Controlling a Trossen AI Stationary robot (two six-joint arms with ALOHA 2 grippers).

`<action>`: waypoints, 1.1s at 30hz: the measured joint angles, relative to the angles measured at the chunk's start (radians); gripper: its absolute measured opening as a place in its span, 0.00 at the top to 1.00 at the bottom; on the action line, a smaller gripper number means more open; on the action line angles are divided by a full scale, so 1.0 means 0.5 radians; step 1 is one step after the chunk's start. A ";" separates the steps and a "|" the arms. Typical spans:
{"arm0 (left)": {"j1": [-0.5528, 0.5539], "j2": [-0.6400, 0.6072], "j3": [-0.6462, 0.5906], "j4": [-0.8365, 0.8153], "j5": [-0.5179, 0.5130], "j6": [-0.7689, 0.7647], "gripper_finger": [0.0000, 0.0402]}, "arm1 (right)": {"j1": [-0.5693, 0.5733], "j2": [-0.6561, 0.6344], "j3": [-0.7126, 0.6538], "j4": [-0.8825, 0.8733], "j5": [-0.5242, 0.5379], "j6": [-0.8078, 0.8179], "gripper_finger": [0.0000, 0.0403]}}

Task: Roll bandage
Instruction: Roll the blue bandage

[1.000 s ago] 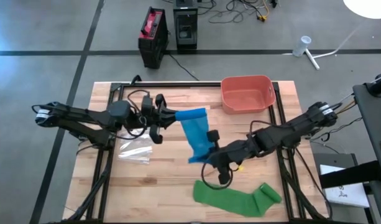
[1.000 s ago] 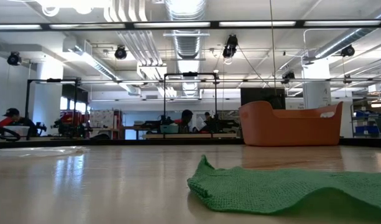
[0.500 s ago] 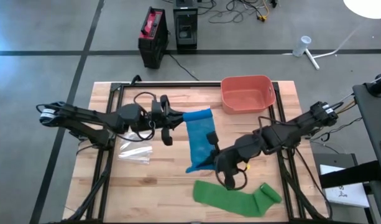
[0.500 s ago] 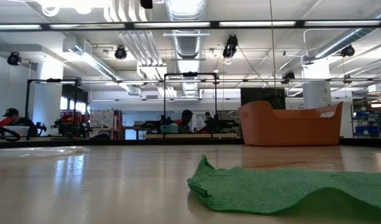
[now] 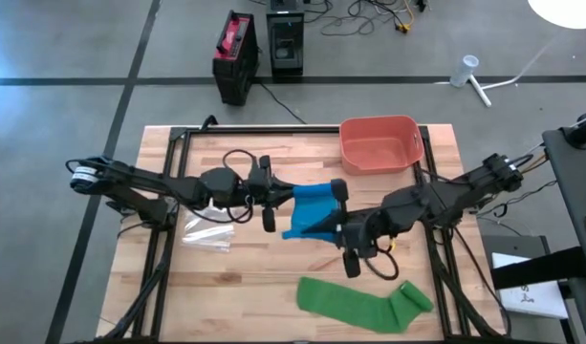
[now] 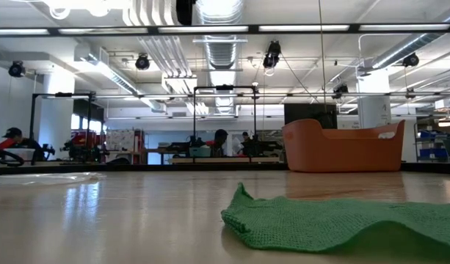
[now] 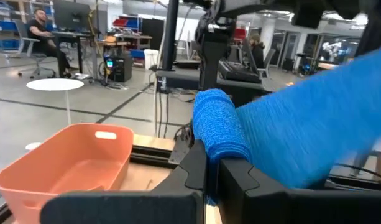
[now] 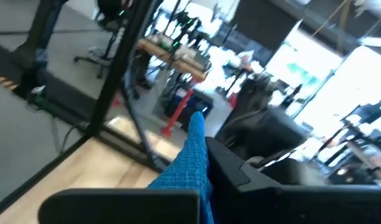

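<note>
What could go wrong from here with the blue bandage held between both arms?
1. The blue bandage hangs in the air, pinched by the left end effector and the right end effector; a thin edge grip could slip.
2. The slack strip may twist or bunch, spoiling the roll.
3. The green bandage lies just below; a drop could tangle them.

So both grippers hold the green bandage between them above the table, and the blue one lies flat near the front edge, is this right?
No, the colours are swapped. Both the left gripper and the right gripper hold the blue bandage; the green bandage lies flat near the front edge. The high view shows it.
</note>
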 joint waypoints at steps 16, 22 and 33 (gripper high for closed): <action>-0.082 0.270 0.001 0.113 0.056 0.077 0.99 | 0.000 -0.027 0.139 0.055 0.211 -0.238 1.00; -0.202 0.291 0.001 0.209 0.055 0.223 0.99 | 0.000 -0.128 0.141 0.041 0.301 -0.283 1.00; -0.453 0.290 0.002 0.244 0.054 0.418 0.99 | -0.004 -0.258 0.141 -0.058 0.373 -0.231 1.00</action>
